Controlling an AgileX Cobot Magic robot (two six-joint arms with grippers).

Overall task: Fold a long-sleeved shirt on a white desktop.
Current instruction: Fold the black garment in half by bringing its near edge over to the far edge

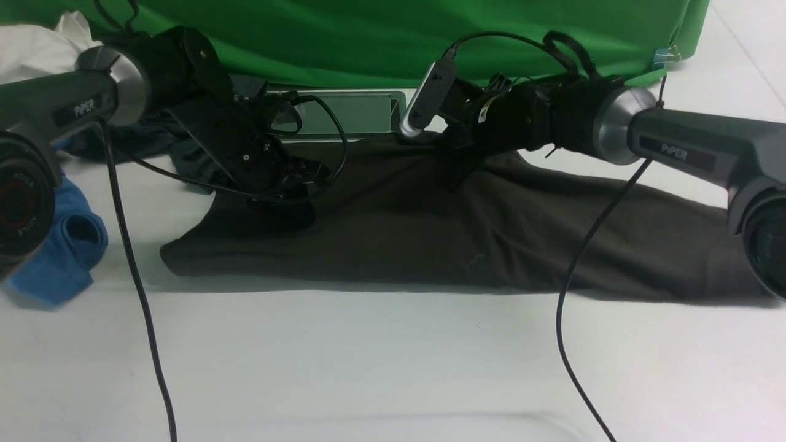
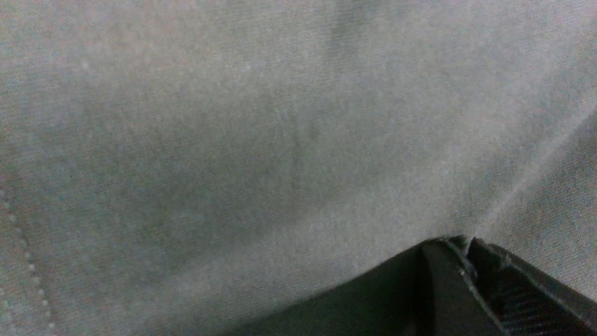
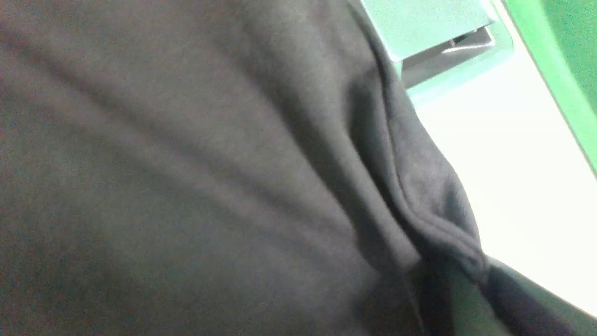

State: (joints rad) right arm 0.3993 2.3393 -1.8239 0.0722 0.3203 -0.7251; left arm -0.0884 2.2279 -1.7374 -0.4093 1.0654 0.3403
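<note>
The left tool is pinched together on a crease of cloth. The right tool is closed on a gathered hem at the far edge. Both hold the long-sleeved shirt, which lies spread low across the table, one sleeve trailing right. Folding looks early, with most folds left to make. The front view gives the layout. The right wrist view shows the bunched hem near the cable hatch.

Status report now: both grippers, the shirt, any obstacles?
Left gripper shut on long-sleeved shirt. Right gripper pinching its far edge. Shirt spread on white desktop. Right arm's cable hangs over it.
</note>
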